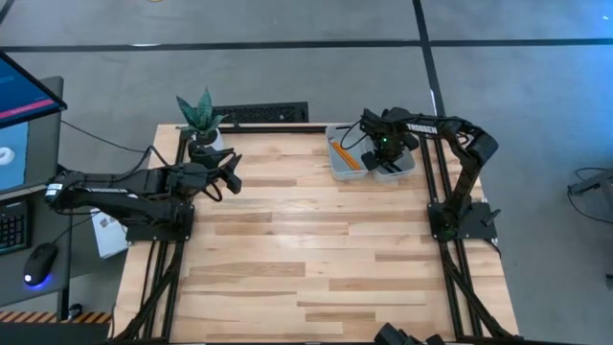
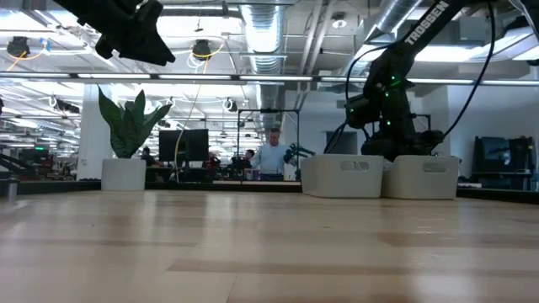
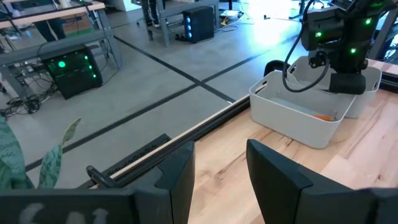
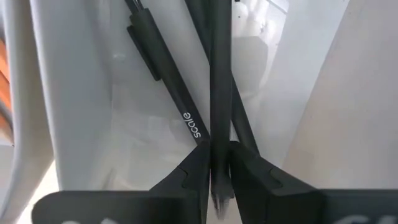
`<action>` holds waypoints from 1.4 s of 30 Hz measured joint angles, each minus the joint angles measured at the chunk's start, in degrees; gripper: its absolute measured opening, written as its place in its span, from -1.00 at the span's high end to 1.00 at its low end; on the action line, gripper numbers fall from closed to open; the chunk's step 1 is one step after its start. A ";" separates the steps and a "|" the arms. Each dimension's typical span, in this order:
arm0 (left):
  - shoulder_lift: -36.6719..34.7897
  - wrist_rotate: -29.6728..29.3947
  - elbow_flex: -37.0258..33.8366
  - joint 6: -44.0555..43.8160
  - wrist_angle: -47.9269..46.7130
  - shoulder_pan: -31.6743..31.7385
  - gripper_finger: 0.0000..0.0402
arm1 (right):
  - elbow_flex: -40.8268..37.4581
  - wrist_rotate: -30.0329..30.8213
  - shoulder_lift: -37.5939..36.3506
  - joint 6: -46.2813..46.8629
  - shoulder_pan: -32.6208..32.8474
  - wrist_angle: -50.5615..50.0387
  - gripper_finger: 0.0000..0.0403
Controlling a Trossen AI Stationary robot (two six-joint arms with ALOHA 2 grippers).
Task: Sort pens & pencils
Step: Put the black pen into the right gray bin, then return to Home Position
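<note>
My right gripper (image 4: 219,171) points down inside the right white bin (image 1: 404,171) at the table's far right, opening around a black pen (image 4: 219,93). Two more black pens (image 4: 163,74) lie on that bin's floor beneath it. Orange pencils (image 1: 343,153) lie in the left white bin (image 1: 335,172) beside it; they also show in the left wrist view as pencils (image 3: 323,116). My left gripper (image 1: 230,176) waits open above the table's far left, with nothing between its fingers (image 3: 180,174). My right gripper has the black pen's shaft (image 4: 219,146) between its two fingers, which come from above and point down into the bin. The pen runs out from the fingertips over the two other pens. Whether its far end rests on the bin's floor I cannot tell.
A potted plant (image 1: 199,117) stands at the far left corner behind my left gripper. The two bins (image 2: 341,177) sit side by side. The wooden tabletop (image 1: 306,249) stretches bare toward the near edge. A person (image 2: 271,156) stands in the room beyond.
</note>
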 joint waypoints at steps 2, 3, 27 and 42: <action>0.00 0.00 0.00 0.00 0.00 0.00 0.32 | 0.01 -0.01 -0.01 0.00 0.00 -0.01 0.56; 0.00 0.01 0.00 -0.01 0.00 0.00 0.32 | -0.01 -0.01 -0.02 0.00 0.00 -0.01 0.54; -0.25 0.02 0.02 -1.31 0.04 -0.02 0.32 | 4.41 -0.03 -11.63 0.02 1.37 -5.81 0.01; -7.57 1.05 0.07 2.74 1.14 -0.66 0.32 | 7.39 3.14 -47.03 -4.10 14.10 14.15 0.02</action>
